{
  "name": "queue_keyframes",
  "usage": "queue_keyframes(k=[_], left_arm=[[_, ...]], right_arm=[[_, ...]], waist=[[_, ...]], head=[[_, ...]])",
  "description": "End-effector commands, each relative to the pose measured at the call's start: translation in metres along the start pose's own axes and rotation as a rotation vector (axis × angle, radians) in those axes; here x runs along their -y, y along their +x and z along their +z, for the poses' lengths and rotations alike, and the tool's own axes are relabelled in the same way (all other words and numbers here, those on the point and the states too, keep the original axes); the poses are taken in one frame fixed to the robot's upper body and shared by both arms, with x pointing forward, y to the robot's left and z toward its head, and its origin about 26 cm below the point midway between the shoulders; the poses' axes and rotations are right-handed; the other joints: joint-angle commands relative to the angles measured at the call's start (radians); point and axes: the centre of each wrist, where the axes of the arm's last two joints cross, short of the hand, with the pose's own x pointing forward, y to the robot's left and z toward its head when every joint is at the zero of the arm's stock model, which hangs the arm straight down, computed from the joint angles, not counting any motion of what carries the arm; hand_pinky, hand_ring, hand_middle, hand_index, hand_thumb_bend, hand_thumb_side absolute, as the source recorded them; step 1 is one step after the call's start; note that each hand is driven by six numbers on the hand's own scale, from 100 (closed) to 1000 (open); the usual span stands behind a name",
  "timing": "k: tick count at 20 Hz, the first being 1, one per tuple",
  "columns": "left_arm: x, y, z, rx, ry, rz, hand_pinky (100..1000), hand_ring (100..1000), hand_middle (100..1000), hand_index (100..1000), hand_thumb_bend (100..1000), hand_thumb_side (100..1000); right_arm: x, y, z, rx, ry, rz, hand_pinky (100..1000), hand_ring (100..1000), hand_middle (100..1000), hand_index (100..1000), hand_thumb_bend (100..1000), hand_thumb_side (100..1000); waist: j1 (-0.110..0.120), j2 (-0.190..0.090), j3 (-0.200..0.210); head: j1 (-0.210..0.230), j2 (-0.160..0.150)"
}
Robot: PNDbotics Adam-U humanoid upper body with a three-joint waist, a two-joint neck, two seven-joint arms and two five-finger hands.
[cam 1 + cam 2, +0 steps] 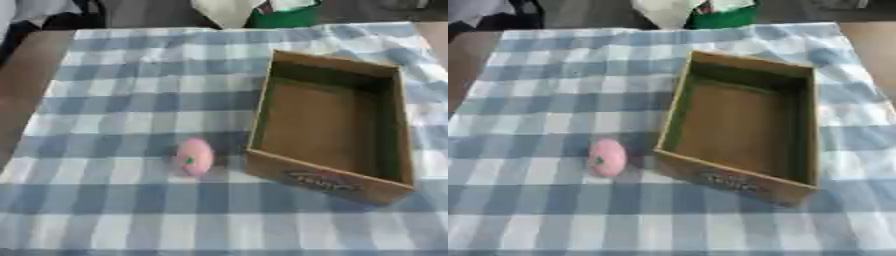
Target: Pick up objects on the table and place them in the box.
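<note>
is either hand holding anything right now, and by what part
Nothing is held: neither hand is in view. The pink object lies on the cloth beside the box.

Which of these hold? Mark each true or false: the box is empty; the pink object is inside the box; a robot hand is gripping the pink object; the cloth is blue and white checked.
1. The cardboard box is empty. True.
2. The pink egg-shaped object is inside the box. False: it lies on the cloth to the box's left.
3. A robot hand grips the pink object. False: no hand shows.
4. The tablecloth is blue and white checked. True.
</note>
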Motion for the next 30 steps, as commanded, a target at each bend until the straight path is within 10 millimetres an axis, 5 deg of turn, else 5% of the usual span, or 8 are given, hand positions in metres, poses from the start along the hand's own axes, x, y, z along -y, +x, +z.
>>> queue_keyframes(k=[1,10,30], left_arm=[[-0.0003,0.0068,-0.0078,0.036,-0.014,-0.001,581,471,542,687,166,682],[-0.0004,0.0070,-0.0083,0.036,-0.019,0.000,582,469,540,686,167,682],[0.0018,0.0081,-0.0110,0.047,-0.049,-0.012,582,474,555,708,188,696]], right_arm=[[0.0018,0.0048,-0.0064,0.026,0.020,0.010,859,874,566,882,100,1000],[0.0010,0.0045,-0.0059,0.024,0.022,0.009,859,872,565,885,100,1000],[-0.0001,0.0040,-0.0057,0.024,0.026,0.010,862,874,561,886,100,1000]], waist=[[-0.003,-0.017,0.000],[-0.007,-0.016,0.002],[-0.004,-0.004,-0.003]], head=[[-0.011,0.006],[-0.048,0.008],[0.011,0.024]])
